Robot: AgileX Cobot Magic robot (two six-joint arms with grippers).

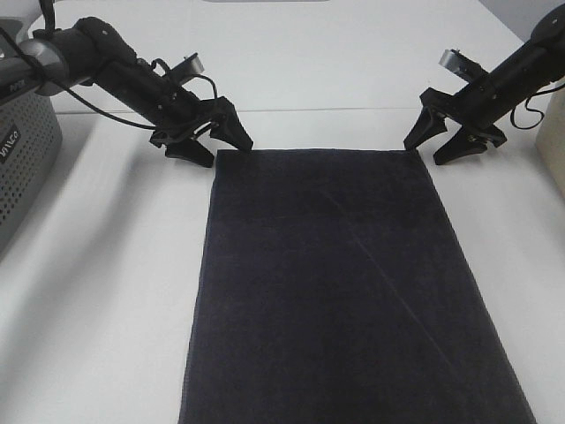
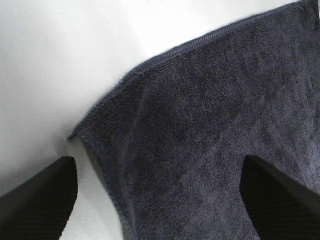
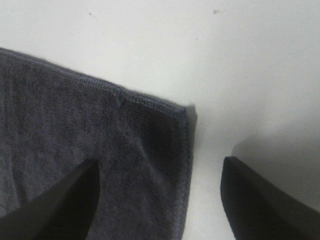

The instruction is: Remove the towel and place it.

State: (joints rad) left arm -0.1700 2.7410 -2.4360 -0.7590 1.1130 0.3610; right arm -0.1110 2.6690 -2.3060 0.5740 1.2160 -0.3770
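Note:
The dark navy towel point(image 1: 340, 283) lies spread flat on the white table, its long side running from the far middle to the near edge of the exterior view. My left gripper point(image 1: 212, 141) is open just above the towel's far left corner point(image 2: 80, 135); one finger point(image 2: 40, 200) is over bare table, the other over cloth. My right gripper point(image 1: 440, 141) is open over the far right corner point(image 3: 182, 112), straddling it the same way. Neither holds the towel point(image 3: 90, 140). No white tag shows.
A grey perforated basket point(image 1: 22, 159) stands at the left edge of the table point(image 1: 106, 291). A beige object point(image 1: 552, 132) is at the right edge. A seam crosses the table behind the grippers.

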